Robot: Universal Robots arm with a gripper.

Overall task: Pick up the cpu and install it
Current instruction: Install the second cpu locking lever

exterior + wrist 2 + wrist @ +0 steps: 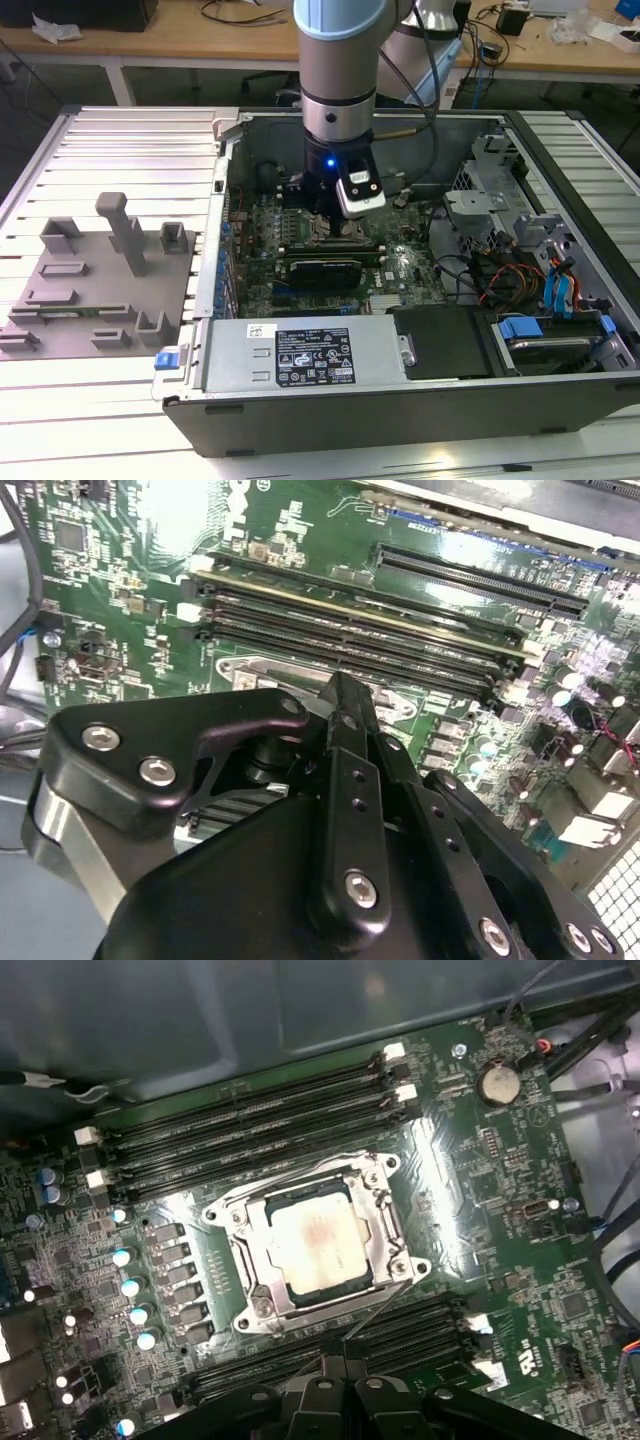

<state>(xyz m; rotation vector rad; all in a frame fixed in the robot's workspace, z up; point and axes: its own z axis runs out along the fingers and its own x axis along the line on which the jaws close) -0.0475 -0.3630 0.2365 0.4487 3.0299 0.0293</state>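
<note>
The cpu point(312, 1245), a flat square chip with a silvery top, lies inside the metal-framed socket point(240, 1222) on the green motherboard point(500, 1160). A thin wire lever point(380, 1310) runs from the socket's corner toward my gripper point(335, 1365). In both wrist views the black fingers point(345, 710) meet at one tip with nothing between them, so the gripper point(342, 688) is shut and a short way off the cpu. In the exterior view the gripper point(325, 218) hangs low over the board inside the open computer case point(300, 420).
Rows of memory slots point(250, 1125) flank the socket on both sides. A grey plastic fixture tray point(100, 280) lies on the ribbed table at the exterior view's left. The power supply point(300, 355), a drive cage point(480, 185) and coloured cables point(510, 275) crowd the case.
</note>
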